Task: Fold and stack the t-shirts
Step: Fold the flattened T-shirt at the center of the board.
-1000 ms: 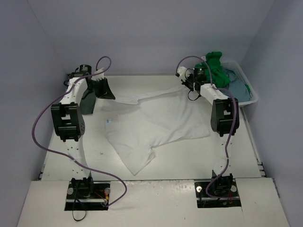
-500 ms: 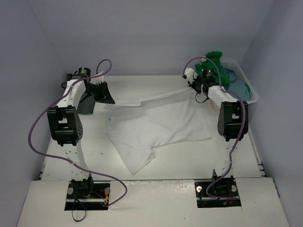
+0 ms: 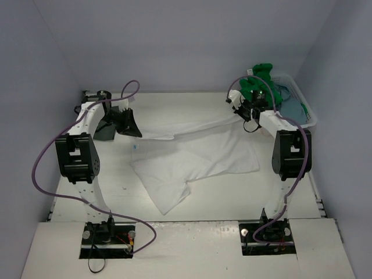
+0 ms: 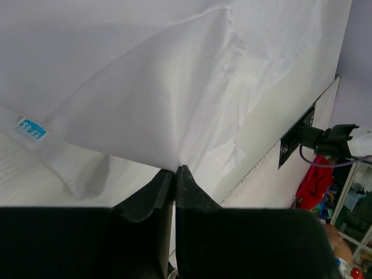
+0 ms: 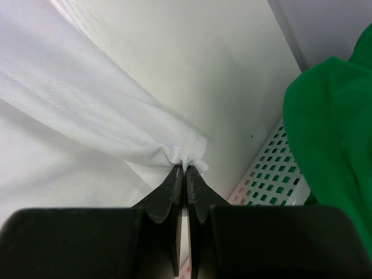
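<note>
- The white t-shirt (image 3: 197, 157) lies spread over the middle of the table (image 3: 244, 195). Its far edge is still a taut line running from 10 o'clock to 2 o'clock, and the body has stayed where it was.
- That stretch comes from my arms swinging outward, the right one most, toward the basket (image 3: 307, 119) at 2 o'clock.
- The green t-shirt (image 3: 258, 81) and a blue-grey t-shirt (image 3: 290, 96) sit heaped in that basket, not yet folded.
- My left claw (image 4: 175, 170) is pinched tight on one end of the far edge at 10 o'clock. My right claw (image 5: 185, 170) is pinched tight on the other end, bunched, just beside the basket wall.
- A small blue label (image 4: 31, 128) shows on the cloth near my left claw.
- I judge this to be the flattening step. The far edge is now straight, the part trailing toward 6 o'clock looks rumpled, and the fold itself is not yet begun.
</note>
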You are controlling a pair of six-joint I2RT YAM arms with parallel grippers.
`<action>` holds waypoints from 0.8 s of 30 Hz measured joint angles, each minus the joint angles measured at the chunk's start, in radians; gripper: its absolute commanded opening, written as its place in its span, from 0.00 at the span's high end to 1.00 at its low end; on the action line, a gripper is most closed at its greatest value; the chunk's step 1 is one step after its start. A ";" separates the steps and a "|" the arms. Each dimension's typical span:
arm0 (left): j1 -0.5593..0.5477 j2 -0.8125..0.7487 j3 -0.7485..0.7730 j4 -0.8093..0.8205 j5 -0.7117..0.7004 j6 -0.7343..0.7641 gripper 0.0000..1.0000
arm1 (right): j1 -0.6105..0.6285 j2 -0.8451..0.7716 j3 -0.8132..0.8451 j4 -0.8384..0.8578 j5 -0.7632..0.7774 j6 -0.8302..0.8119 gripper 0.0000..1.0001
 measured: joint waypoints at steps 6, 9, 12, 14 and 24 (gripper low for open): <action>-0.007 0.000 -0.066 -0.039 0.021 0.045 0.94 | -0.005 -0.045 -0.044 -0.019 -0.007 -0.019 0.99; -0.019 0.000 -0.072 -0.058 0.034 0.071 0.79 | -0.005 -0.051 -0.056 -0.036 -0.007 -0.028 0.97; -0.032 0.000 -0.073 -0.077 0.055 0.092 0.73 | -0.008 -0.051 -0.061 -0.056 -0.005 -0.040 0.96; -0.037 0.000 -0.073 -0.088 0.067 0.105 0.70 | -0.009 -0.051 -0.061 -0.069 -0.002 -0.045 0.95; -0.040 0.000 -0.073 -0.110 0.077 0.132 0.77 | -0.010 -0.050 -0.052 -0.157 0.028 -0.052 0.88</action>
